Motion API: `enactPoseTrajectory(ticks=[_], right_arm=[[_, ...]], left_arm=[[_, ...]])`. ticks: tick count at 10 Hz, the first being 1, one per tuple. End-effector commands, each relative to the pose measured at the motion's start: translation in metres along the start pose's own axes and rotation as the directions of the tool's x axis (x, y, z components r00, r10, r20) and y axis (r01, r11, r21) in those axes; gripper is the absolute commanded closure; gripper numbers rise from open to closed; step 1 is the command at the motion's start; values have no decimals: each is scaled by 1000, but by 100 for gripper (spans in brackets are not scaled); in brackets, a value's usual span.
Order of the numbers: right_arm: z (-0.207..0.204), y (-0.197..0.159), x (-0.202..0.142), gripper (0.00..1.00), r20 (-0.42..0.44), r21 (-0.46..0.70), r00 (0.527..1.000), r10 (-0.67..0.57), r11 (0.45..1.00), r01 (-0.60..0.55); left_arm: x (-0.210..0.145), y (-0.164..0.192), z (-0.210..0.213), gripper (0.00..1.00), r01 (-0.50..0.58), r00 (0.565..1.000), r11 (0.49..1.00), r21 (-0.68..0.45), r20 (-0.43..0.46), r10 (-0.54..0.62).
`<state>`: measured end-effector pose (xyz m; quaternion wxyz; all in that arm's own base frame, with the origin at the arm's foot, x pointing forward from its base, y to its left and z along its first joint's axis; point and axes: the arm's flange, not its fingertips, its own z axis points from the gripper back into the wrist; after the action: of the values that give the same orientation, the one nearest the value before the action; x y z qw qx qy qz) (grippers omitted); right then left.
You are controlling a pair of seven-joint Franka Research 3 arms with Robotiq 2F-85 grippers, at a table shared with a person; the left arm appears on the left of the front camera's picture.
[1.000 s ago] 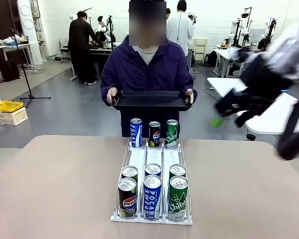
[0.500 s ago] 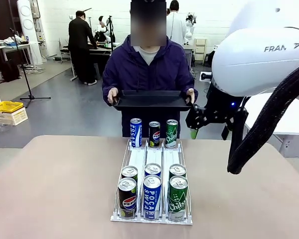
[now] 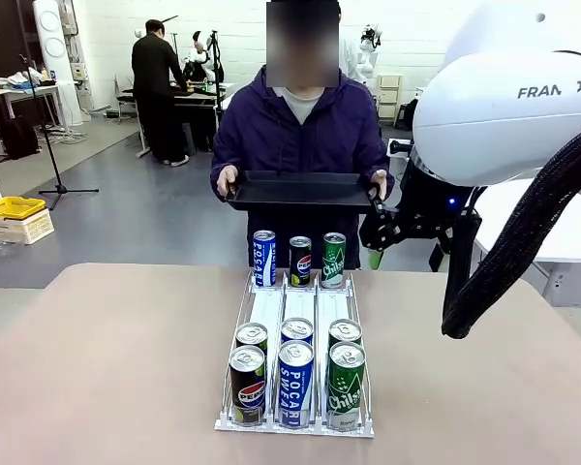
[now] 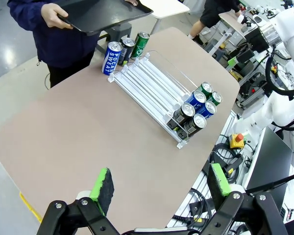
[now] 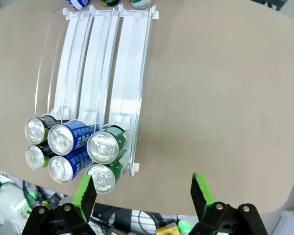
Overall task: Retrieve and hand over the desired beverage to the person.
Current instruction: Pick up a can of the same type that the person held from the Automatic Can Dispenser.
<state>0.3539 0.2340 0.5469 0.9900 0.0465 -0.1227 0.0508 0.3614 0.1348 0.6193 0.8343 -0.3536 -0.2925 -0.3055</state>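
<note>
Room: open lab, benches and other people well behind; brown table (image 3: 97,368) in the foreground.
Rack: clear three-lane rack (image 3: 298,305) lay lengthwise mid-table, one end towards the robot, the other towards the person (image 3: 300,136).
Near cans: two per lane at the robot's end, touching front to back. The front row was a Pepsi can (image 3: 248,386), a Pocari Sweat can (image 3: 295,383) and a green can (image 3: 346,385).
Far cans: one of each brand stood upright just past the rack's far end, below the tray.
Tray: black tray (image 3: 300,191) held level in both of the person's hands, over the far edge.
Wanted drink: no pointing or other cue, so I couldn't tell which.
Left hand (image 4: 160,182): jaws wide, empty, high off one table edge, well apart from the rack.
Right hand (image 5: 143,193): jaws wide, empty, looking down past the near end of the rack, green cans nearest.
Handling (my read): probably full, so moderately heavy and stiff. Thin wall would dent if over-squeezed, and the smooth printed skin looked slippery. A tipped can would roll.
Grip (my read): pads on opposite sides at mid-body, above the rail, front can of a lane first. Neighbours sat close, so finger clearance looked tight.
</note>
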Motion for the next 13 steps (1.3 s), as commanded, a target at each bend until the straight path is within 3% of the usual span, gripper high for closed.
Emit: enactPoseTrajectory(ticks=[1, 4, 9, 13], right_arm=[[1, -3, 1, 0, 5, -7, 1000, 9, 1000, -9], [0, 0, 0, 0, 0, 1, 1000, 0, 1000, 0], [-66, 64, -38, 0, -116, -77, 993, 24, 997, -33], [-85, 71, -52, 0, -126, -58, 992, 0, 998, -8]], left_arm=[[1, 1, 2, 0, 22, 1000, 1000, -14, 15, -22], [1, 1, 2, 0, 22, 1000, 1000, -14, 15, -22], [1, 1, 2, 0, 22, 1000, 1000, -14, 15, -22], [1, 1, 2, 0, 22, 1000, 1000, -14, 15, -22]])
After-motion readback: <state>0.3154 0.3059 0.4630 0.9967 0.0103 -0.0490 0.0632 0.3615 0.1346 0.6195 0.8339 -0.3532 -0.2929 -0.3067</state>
